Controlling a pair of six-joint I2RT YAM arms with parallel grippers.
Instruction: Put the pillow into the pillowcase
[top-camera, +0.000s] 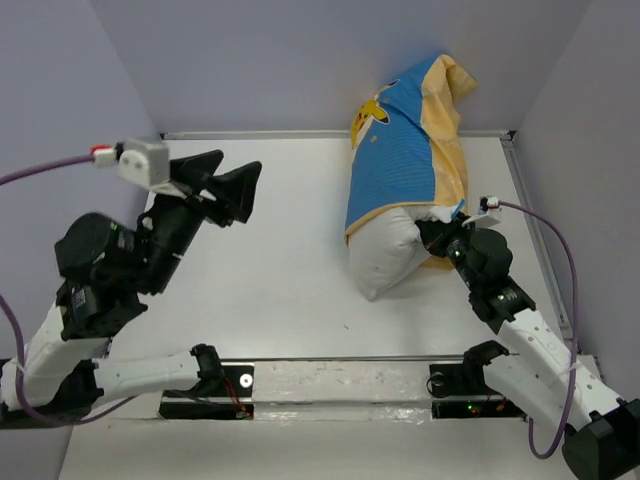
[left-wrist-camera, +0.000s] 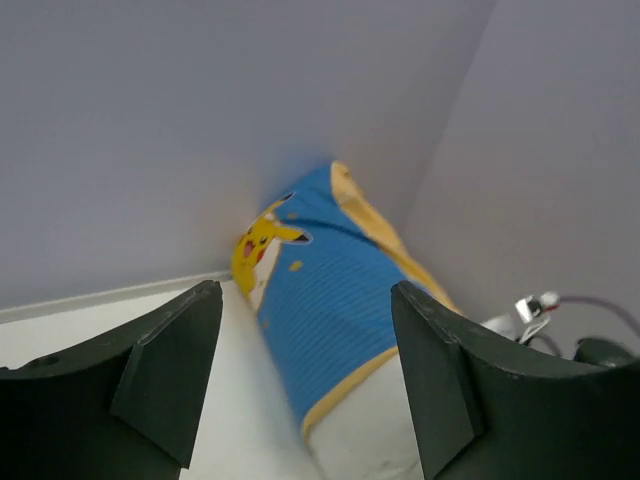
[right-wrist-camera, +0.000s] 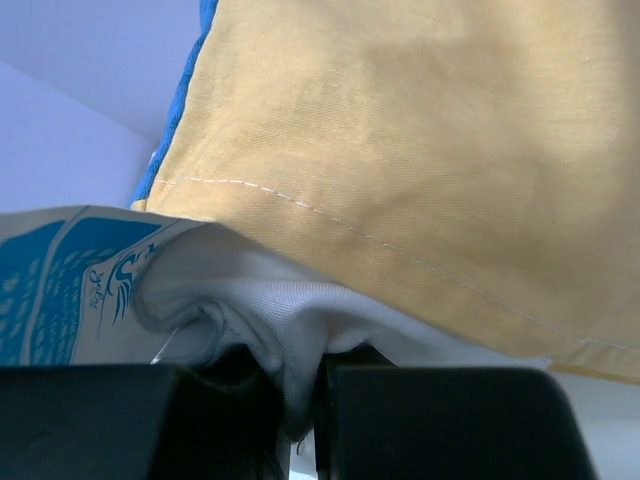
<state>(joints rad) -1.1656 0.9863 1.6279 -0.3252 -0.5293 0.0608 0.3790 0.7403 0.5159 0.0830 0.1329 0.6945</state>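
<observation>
We see plump white fabric pillow (top-camera: 385, 262) mostly inside blue-and-mustard fabric pillowcase (top-camera: 395, 150). Near end bulges out of opening. Bundle lies on white surface (top-camera: 270, 290), right of centre, far end against back wall (top-camera: 300, 60). Right gripper (right-wrist-camera: 303, 395) pinched tight on fold of exposed pillow fabric at case hem. Left gripper (left-wrist-camera: 305, 340) spread wide, holds nothing, over surface's left side, well apart from pillow.
</observation>
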